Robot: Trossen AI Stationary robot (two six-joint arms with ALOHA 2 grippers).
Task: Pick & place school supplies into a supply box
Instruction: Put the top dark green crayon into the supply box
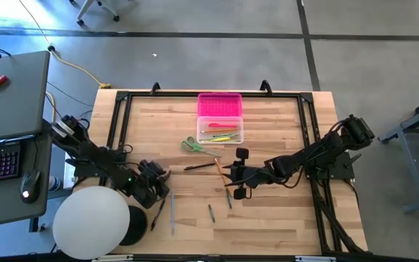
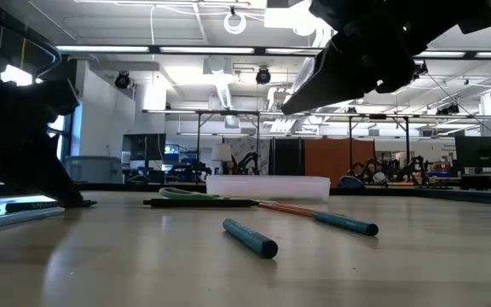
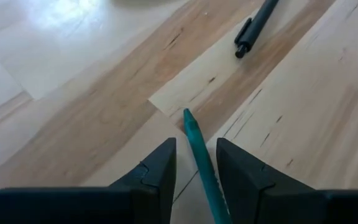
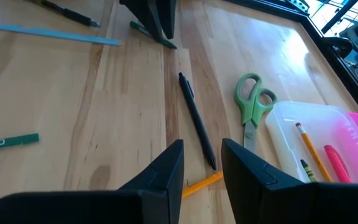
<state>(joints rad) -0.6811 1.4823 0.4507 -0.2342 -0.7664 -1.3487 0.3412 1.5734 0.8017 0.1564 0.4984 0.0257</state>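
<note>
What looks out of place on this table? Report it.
Nothing is damaged or spilled. Supplies simply lie loose outside the open supply box: green scissors beside it, a black pen and scattered pencils. The left gripper straddles a green pencil; the right gripper hovers open.

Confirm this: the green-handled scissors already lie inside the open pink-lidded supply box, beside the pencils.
Not quite. The green-handled scissors lie on the wooden table, just outside the clear base of the open pink-lidded supply box. The pencils are inside. The high view shows it.
</note>
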